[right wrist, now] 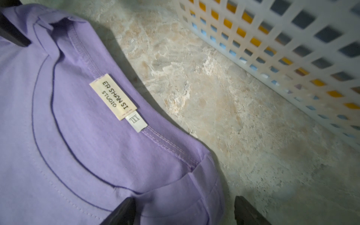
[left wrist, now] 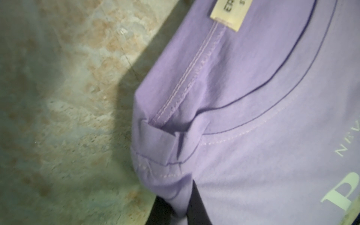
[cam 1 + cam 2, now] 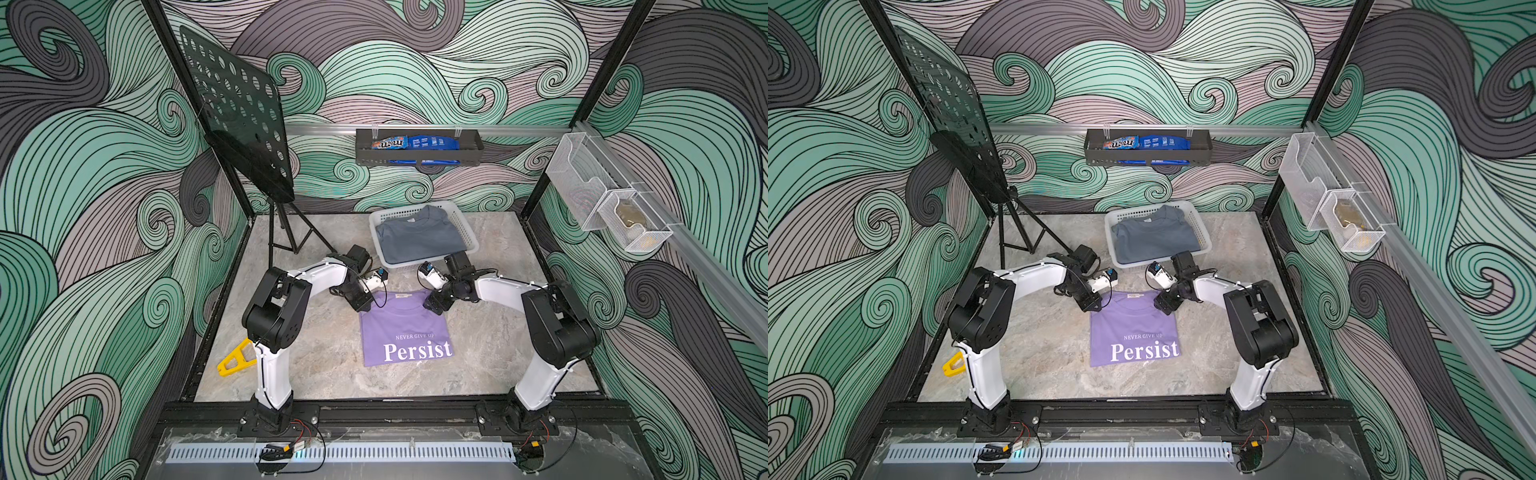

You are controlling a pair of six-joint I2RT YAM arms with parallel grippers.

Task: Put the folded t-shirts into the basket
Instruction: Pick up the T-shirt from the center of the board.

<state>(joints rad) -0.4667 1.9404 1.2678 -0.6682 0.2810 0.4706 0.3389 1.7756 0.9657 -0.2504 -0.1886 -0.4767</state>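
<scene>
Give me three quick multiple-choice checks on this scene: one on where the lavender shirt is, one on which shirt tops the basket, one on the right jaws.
1. Where is the lavender shirt?
A. on the table, between the basket and the arms' bases
B. inside the basket
C. in the wall tray

2. Which shirt lies on top in the basket?
A. a yellow one
B. the lavender shirt
C. the grey shirt

3. How do the right jaws stand?
A. shut on the basket's rim
B. open, astride the lavender shirt's collar corner
C. shut, empty

Answers:
1 A: both top views show it flat on the table, outside the basket.
2 C: grey fabric fills the basket's top.
3 B: the right wrist view shows one jaw over the fabric and one over bare table, wide apart.
</scene>
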